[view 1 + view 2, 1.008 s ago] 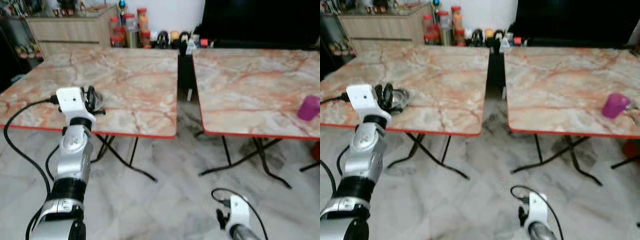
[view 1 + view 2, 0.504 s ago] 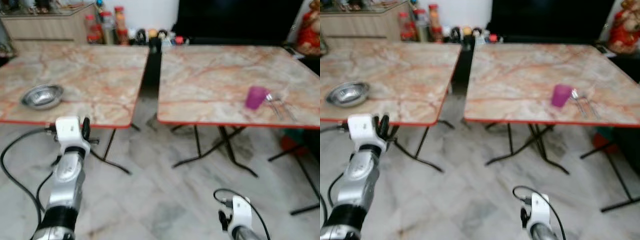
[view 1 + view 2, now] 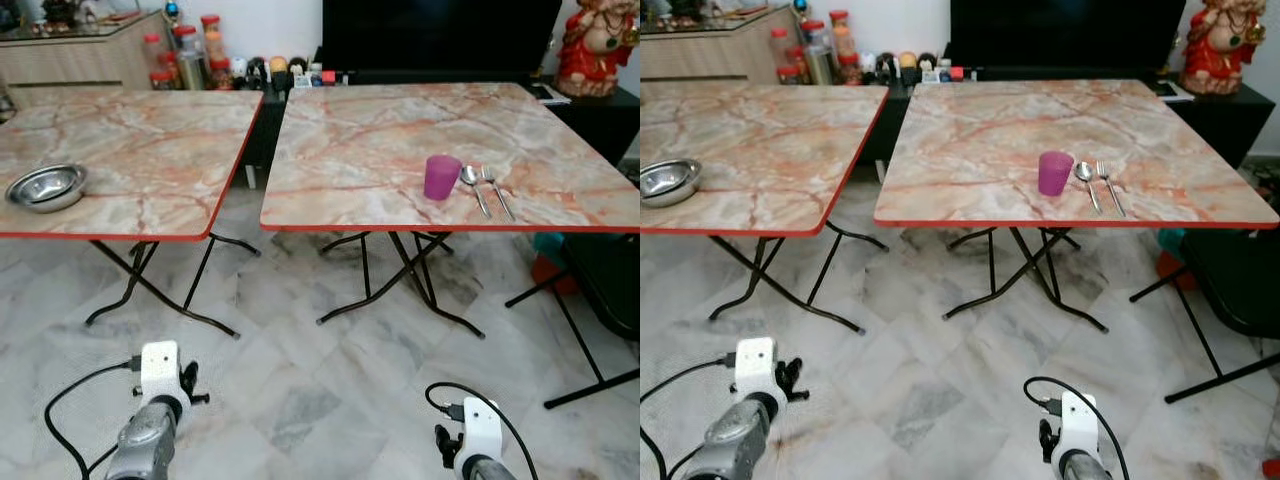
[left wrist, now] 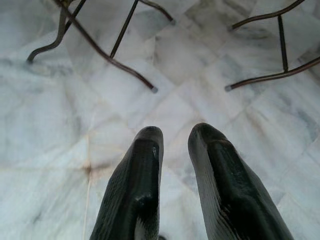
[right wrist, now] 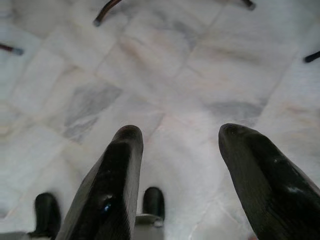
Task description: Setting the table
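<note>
Two grippers hang low over the floor (image 3: 300,400): the left gripper (image 4: 172,137), fingers nearly together and empty, has dropped from table height; the right gripper (image 5: 175,135) is spread wide, empty. Since a second ago the bowl (image 3: 45,186) has been left on the left table (image 3: 150,150), and the view has swung to the right table (image 3: 400,130) with cup (image 3: 441,176), spoon (image 3: 474,186) and fork (image 3: 496,190); probably the next pickup
</note>
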Tool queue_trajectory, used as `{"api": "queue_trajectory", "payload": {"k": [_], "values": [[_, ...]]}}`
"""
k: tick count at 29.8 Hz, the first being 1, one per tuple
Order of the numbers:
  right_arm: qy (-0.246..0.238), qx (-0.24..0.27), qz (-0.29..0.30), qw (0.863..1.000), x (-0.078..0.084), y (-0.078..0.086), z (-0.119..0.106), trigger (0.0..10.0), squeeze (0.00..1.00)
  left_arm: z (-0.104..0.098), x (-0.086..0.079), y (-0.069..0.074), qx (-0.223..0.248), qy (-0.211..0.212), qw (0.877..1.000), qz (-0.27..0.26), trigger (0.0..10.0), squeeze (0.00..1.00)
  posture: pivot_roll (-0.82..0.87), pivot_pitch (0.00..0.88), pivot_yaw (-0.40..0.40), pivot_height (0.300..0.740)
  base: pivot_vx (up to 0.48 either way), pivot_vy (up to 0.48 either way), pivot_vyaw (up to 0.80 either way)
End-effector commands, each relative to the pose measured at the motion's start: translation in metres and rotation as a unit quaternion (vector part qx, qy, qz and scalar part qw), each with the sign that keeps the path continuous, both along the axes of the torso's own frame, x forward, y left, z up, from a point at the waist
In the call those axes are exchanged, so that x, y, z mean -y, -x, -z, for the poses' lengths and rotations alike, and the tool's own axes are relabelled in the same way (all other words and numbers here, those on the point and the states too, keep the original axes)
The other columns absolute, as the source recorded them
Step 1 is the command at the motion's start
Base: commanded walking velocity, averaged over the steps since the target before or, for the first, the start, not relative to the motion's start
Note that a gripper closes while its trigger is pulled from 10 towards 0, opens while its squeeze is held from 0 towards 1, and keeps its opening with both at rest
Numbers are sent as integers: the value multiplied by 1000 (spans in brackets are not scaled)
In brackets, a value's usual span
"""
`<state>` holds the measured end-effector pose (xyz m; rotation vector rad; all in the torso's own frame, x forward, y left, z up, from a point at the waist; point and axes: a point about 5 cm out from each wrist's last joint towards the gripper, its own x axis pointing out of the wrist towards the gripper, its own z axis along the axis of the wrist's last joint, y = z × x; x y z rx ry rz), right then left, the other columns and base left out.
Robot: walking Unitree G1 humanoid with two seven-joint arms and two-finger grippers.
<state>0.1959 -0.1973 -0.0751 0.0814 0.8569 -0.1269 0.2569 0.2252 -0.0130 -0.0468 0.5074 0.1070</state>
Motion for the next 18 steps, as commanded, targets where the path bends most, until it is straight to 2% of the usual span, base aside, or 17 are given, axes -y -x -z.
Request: {"api": "queue_trajectory", "payload": {"k": [1, 2, 4, 7, 13, 18], "values": [[-10, 7, 2, 1000, -4, -5, -2, 10000, 0, 11, 5, 6, -36, -2, 999, 20, 10000, 0, 0, 0, 4, 740, 0, 0, 0], [-10, 7, 2, 1000, -4, -5, -2, 10000, 0, 19, 10, 11, -61, 1, 998, 33, 10000, 0, -3, 0, 6, 740, 0, 0, 0], [-6, 5, -4, 1000, -4, -6, -2, 10000, 0, 24, 12, 15, -78, -1, 996, 37, 10000, 0, -7, 0, 8, 740, 0, 0, 0], [-3, 5, -5, 1000, -4, -6, -2, 10000, 0, 31, 17, 21, -104, 2, 994, 44, 10000, 0, -9, 0, 11, 740, 316, 0, 0], [1, 2, -8, 1000, -3, -6, -2, 10000, 0, 38, 21, 27, -122, 9, 992, 44, 10000, 0, -14, 0, 11, 740, 342, 0, 234], [-3, 1, 0, 1000, -3, -5, -2, 10000, 0, 33, 16, 20, -108, 29, 994, 13, 10000, 0, -15, 0, 6, 740, 360, 0, 0]]}}
